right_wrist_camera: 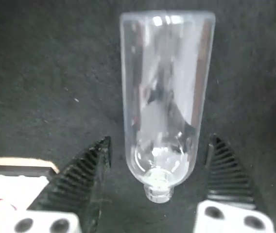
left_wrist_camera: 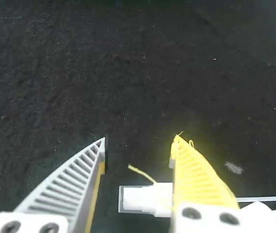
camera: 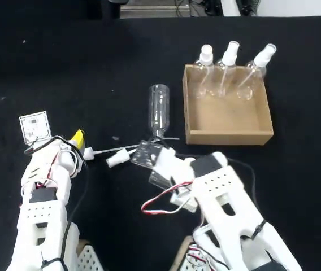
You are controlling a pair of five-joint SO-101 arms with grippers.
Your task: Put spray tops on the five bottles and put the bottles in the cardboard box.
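Observation:
A clear bottle without a top (camera: 159, 108) lies on the black table, its neck pointing at my right gripper (camera: 156, 147). In the right wrist view the bottle (right_wrist_camera: 164, 92) rests between the open black fingers (right_wrist_camera: 87, 170), and the gripper (right_wrist_camera: 161, 141) is level with its neck without touching it. My left gripper (left_wrist_camera: 138, 143) stands open over a white spray top (left_wrist_camera: 140, 199) lying beside the yellow finger (left_wrist_camera: 196, 184). From above, that spray top (camera: 89, 152) is at the left gripper (camera: 81, 144), its thin tube trailing right. A second spray top (camera: 118, 159) lies nearby.
The cardboard box (camera: 228, 135) stands at the back right. Three bottles with spray tops (camera: 226, 70) lean against its far wall. A small white card (camera: 34, 125) stands on the left arm near its wrist. Bare black cloth stretches across the back left.

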